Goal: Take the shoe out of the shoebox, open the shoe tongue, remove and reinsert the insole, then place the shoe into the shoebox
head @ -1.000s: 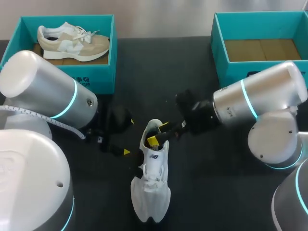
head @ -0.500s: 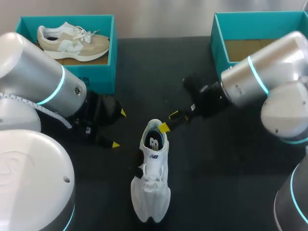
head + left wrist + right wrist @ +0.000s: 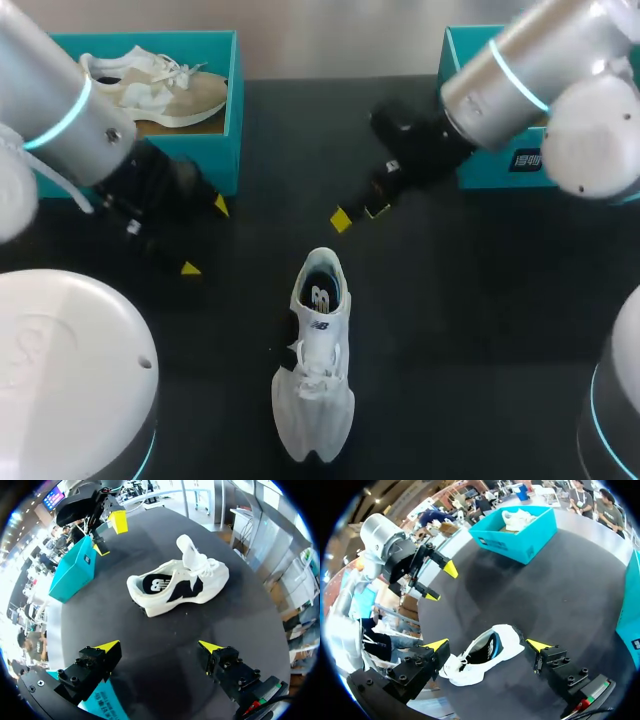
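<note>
A white shoe [image 3: 316,360] stands upright on the black table, toe toward the near edge, its tongue raised and a dark insole showing in its opening. It also shows in the left wrist view [image 3: 175,582] and the right wrist view [image 3: 485,655]. My left gripper [image 3: 204,237] hangs open to the shoe's far left, nothing between its fingers [image 3: 159,646]. My right gripper [image 3: 360,215] is open and empty beyond the heel [image 3: 487,645]. Neither touches the shoe. The empty teal shoebox [image 3: 470,110] sits at the back right.
A second teal box [image 3: 225,120] at the back left holds a beige shoe [image 3: 150,90]; the box appears again in the right wrist view [image 3: 520,545]. My left arm's grey links cover the near left of the table.
Both arms have drawn back from the shoe: the right gripper lifted off the heel opening toward the far right, the left gripper moved off to the far left. The shoe stayed put.
</note>
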{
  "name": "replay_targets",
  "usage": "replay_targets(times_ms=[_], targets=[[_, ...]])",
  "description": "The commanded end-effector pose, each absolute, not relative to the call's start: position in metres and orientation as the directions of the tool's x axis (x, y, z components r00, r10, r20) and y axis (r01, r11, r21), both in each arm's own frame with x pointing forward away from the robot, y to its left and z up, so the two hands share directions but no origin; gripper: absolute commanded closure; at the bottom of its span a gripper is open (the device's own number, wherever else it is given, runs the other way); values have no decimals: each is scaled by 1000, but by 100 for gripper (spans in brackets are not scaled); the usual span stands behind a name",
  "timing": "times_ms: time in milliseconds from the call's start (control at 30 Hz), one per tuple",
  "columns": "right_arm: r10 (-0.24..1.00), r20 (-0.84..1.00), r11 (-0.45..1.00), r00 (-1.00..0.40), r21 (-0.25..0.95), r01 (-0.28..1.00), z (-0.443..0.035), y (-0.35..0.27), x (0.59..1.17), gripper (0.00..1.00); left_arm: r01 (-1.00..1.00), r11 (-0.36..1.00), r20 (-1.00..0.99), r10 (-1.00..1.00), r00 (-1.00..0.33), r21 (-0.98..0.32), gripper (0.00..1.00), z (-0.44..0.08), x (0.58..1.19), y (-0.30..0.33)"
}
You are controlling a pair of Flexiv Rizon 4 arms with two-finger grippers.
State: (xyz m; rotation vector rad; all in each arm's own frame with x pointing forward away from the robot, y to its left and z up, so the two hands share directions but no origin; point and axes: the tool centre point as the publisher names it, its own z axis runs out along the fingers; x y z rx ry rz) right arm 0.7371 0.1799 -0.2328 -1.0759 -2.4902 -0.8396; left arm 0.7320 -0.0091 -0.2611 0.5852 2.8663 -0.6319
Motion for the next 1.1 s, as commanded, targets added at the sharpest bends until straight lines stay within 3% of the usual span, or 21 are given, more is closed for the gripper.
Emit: replay_targets(times_ms=[33, 100, 133, 167, 200, 267, 300, 567, 1033, 1100], targets=[[652, 371, 603, -661, 274, 749, -213, 182, 731, 5, 401, 828, -204, 348, -915, -392, 0, -229, 740, 21], [678, 348, 587, -647, 273, 762, -209, 183, 730, 15, 389, 832, -195, 338, -921, -395, 0, -225, 747, 29], [684, 346, 582, -642, 272, 766, -207, 184, 730, 30, 378, 842, -186, 330, -925, -385, 0, -224, 751, 33], [694, 337, 573, -637, 277, 771, -205, 185, 729, 53, 378, 842, -186, 331, -925, -385, 0, -222, 753, 37], [699, 332, 565, -633, 285, 774, -202, 187, 727, 62, 388, 834, -181, 343, -922, -393, 0, -220, 755, 41], [710, 325, 551, -624, 295, 780, -198, 190, 724, 93, 382, 842, -179, 338, -924, -380, 0, -217, 760, 49], [719, 319, 543, -618, 298, 785, -196, 192, 722, 100, 384, 839, -175, 342, -923, -385, 0, -216, 762, 53], [819, 269, 423, -507, 315, 850, -198, 210, 705, 100, 385, 838, -161, 350, -923, -386, 0, -213, 769, 65], [819, 269, 423, -507, 315, 850, -198, 210, 705, 100, 385, 838, -161, 350, -923, -386, 0, -213, 769, 65], [846, 237, 411, -477, 279, 868, -209, 234, 705, 100, 385, 838, -161, 350, -923, -386, 0, -213, 769, 65]])
